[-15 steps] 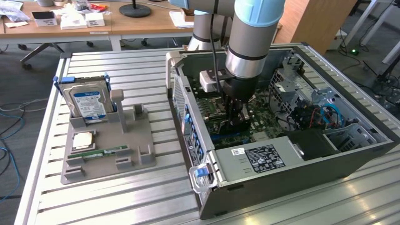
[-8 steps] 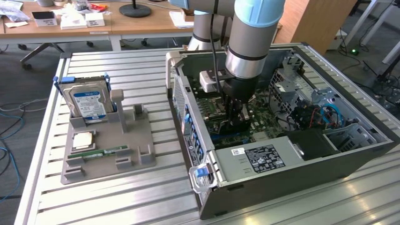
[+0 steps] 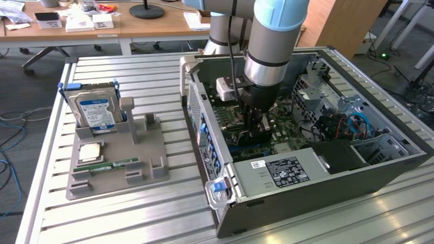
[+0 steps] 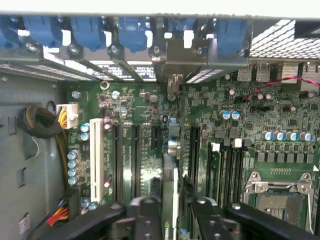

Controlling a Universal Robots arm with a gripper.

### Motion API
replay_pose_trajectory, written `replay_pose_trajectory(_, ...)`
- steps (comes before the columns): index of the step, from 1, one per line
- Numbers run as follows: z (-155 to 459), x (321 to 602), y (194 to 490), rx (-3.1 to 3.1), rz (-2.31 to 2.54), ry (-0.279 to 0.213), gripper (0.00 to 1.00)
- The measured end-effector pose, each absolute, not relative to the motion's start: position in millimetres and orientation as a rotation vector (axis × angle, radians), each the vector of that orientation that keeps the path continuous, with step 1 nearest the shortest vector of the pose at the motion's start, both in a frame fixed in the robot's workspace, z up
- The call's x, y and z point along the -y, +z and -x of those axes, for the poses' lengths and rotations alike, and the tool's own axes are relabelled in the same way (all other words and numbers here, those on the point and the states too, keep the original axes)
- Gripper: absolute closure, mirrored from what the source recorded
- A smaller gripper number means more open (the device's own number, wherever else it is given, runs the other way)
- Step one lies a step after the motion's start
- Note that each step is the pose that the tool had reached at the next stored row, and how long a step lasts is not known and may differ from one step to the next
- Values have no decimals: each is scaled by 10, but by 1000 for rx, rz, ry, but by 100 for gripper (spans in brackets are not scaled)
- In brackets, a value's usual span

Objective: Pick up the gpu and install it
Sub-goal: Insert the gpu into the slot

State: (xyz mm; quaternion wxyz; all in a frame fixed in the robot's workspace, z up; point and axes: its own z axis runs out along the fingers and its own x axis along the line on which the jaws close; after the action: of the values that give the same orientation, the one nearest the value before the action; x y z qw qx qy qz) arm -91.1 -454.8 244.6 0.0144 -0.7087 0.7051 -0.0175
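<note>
The gpu [image 4: 170,192] stands on edge in a motherboard slot, a thin card running up to its silver end bracket [image 4: 175,82] at the case's rear wall. My gripper [image 4: 172,212] straddles the card's near end with a black finger [image 4: 145,215] on each side. A narrow dark gap shows between the card and one finger, so the jaws stand slightly open around it. In the exterior view the gripper [image 3: 256,133] reaches straight down into the open computer case [image 3: 326,178], low over the green motherboard [image 3: 237,140].
A grey holder [image 3: 146,152] at the exterior view's left carries a hard drive [image 3: 95,112], a CPU [image 3: 90,152] and a RAM stick [image 3: 115,165]. Inside the case are the power supply [image 3: 285,170], drive cages [image 3: 318,96], a CPU socket [image 4: 280,200] and blue rear latches [image 4: 90,30].
</note>
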Motion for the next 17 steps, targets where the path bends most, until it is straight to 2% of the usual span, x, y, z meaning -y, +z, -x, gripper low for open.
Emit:
replay_pose_trajectory(2,910,4549,2450,-2196,2207,-55,68)
replay_pose_trajectory(3,909,4550,2451,-2195,2208,-55,61)
replay_pose_trajectory(13,909,4550,2451,-2195,2208,-55,60)
replay_pose_trajectory(15,909,4550,2451,-2195,2208,-55,48)
replay_pose_trajectory(16,909,4550,2451,-2196,2208,-55,48)
replay_pose_trajectory(17,909,4550,2451,-2195,2208,-55,42)
